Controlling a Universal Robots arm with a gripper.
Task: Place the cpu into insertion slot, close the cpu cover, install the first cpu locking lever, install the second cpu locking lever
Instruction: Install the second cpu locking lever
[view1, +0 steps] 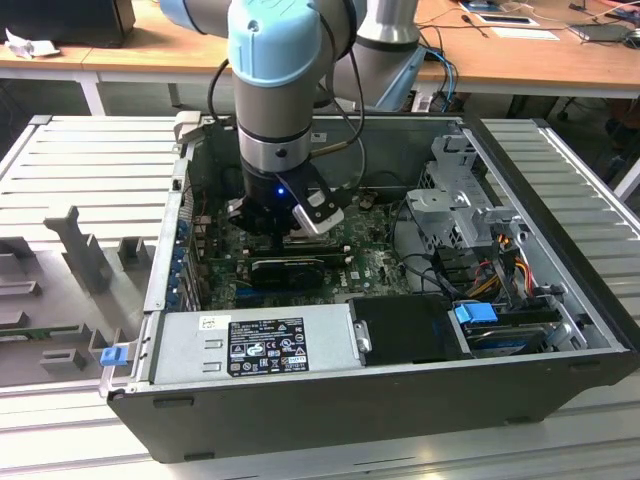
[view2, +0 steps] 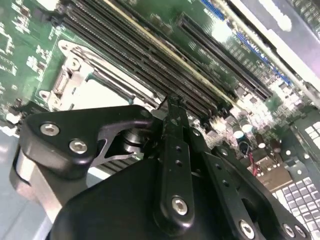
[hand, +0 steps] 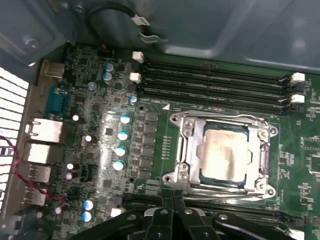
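From my seat the first wrist view gives the clearest account: the cpu (hand: 224, 154) lies flat in the insertion slot (hand: 187, 172), its dull silver face showing through the square cut-out of the cpu cover (hand: 262, 155), which lies down over the socket on the green motherboard (hand: 150, 75), just beside the long black memory slots (hand: 215, 82) that run along the board's far edge. I judge placing and covering done and the work now at the locking levers, though I cannot make out from these pictures whether either lever is already hooked. The jaws of the gripper (hand: 172, 200) are closed together, fingertips meeting with nothing between them, poised at the socket's near edge. To do this step well I would keep the closed tips low and square to the lever wire, push along the frame rather than down on the chip, and watch that the cover does not lift. The second wrist view shows the gripper (view2: 174, 102) and its linkage close up, tips near the socket corner and the memory slots (view2: 150, 65), but hides the chip face. The exterior view shows the arm (view1: 285, 80) reaching down into the open computer case (view1: 560, 395) on the ribbed worktop (view1: 90, 160), gripper (view1: 290, 225) low over the board, socket hidden beneath it
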